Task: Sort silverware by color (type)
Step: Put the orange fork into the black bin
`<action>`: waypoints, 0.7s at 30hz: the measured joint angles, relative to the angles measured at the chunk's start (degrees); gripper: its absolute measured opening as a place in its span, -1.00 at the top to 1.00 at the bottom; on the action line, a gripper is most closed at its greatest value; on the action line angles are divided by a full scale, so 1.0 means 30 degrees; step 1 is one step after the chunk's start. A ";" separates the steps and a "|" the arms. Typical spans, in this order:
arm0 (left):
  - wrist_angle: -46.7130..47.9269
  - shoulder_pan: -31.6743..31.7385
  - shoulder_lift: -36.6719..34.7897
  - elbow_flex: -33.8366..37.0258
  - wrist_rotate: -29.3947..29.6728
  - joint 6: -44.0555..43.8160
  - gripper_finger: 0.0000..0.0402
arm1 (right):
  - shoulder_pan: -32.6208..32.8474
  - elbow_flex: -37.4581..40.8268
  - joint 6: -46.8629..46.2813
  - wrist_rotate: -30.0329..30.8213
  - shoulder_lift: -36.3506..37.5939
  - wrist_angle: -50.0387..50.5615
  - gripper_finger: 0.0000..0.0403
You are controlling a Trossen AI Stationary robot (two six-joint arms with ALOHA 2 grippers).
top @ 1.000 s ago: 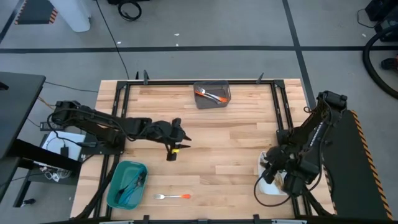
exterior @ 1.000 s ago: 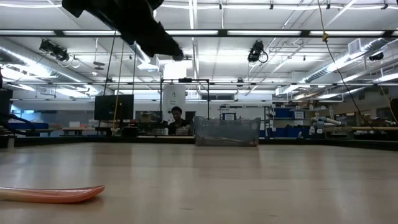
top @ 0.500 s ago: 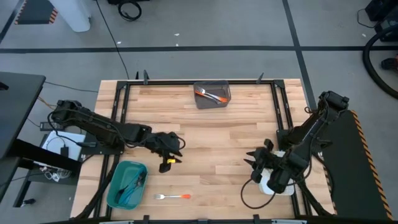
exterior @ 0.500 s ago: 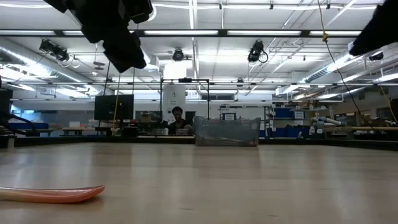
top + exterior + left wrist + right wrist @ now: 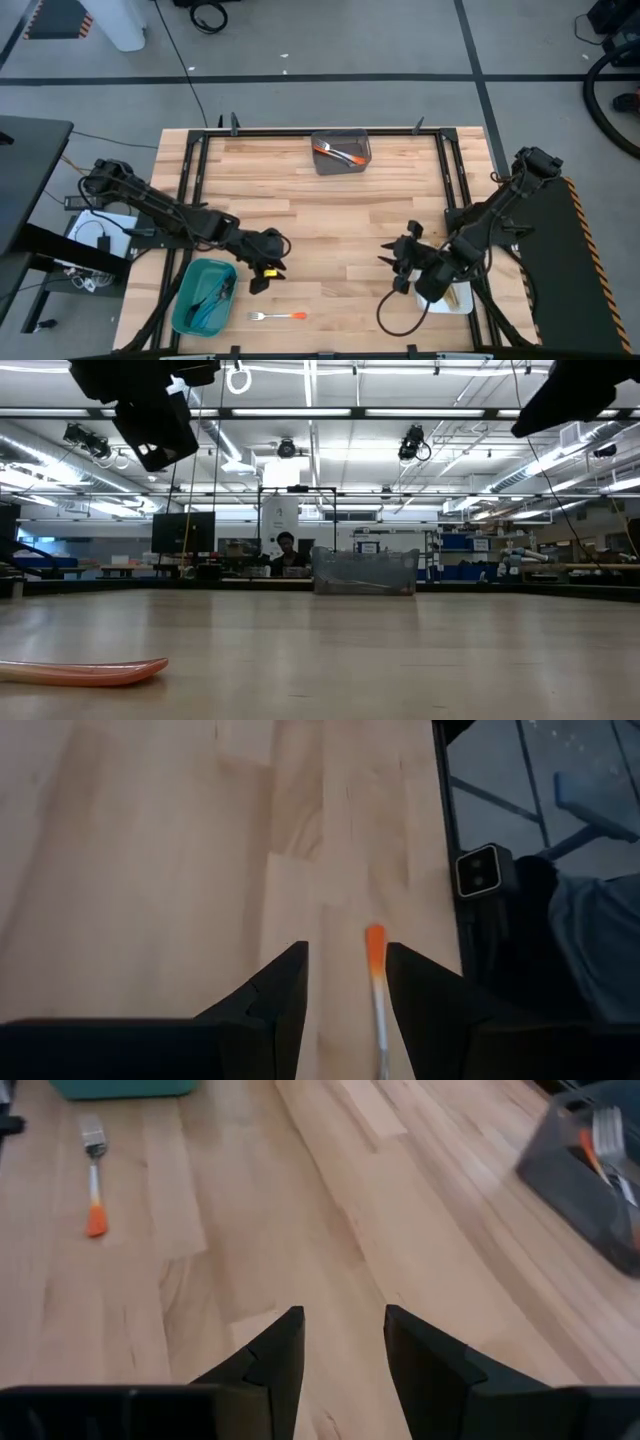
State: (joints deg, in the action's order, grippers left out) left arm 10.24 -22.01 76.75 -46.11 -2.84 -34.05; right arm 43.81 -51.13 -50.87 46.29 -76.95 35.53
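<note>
Left gripper [image 5: 258, 279] fingers parted above orange-handled fork [image 5: 277, 316]; right gripper [image 5: 397, 262] fingers parted, empty.

One fork [image 5: 277, 316] with an orange handle and a silver head lies flat on the tabletop near the front edge, left of the middle. Its tines point to the left edge and its handle to the right. Some orange-handled pieces [image 5: 339, 153] with silver heads lie together at the middle of the back edge. Several blue pieces [image 5: 212, 294] lie in a heap near the front left corner; their types cannot be told.
</note>
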 joint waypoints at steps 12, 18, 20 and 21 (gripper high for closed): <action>0.0018 -0.1728 0.0051 0.0000 0.1345 -0.2566 0.28 | -0.2121 0.0000 0.6538 -0.2646 0.0000 -0.3888 0.27; -0.0005 -0.2847 0.0051 0.0000 0.2666 -0.4020 0.28 | -0.3304 0.0000 0.8586 -0.3739 0.0000 -0.5007 0.27; 0.0007 -0.3205 0.0051 0.0000 0.3175 -0.4402 0.29 | -0.3673 0.0000 0.9105 -0.3897 0.0000 -0.5293 0.27; 0.0013 -0.3386 0.0051 0.0000 0.3440 -0.4572 0.29 | -0.3846 0.0000 0.9328 -0.3923 0.0000 -0.5410 0.27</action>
State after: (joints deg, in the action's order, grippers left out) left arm 10.28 -32.16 76.90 -46.11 7.48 -47.77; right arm 32.27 -51.13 -22.89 34.52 -76.95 19.30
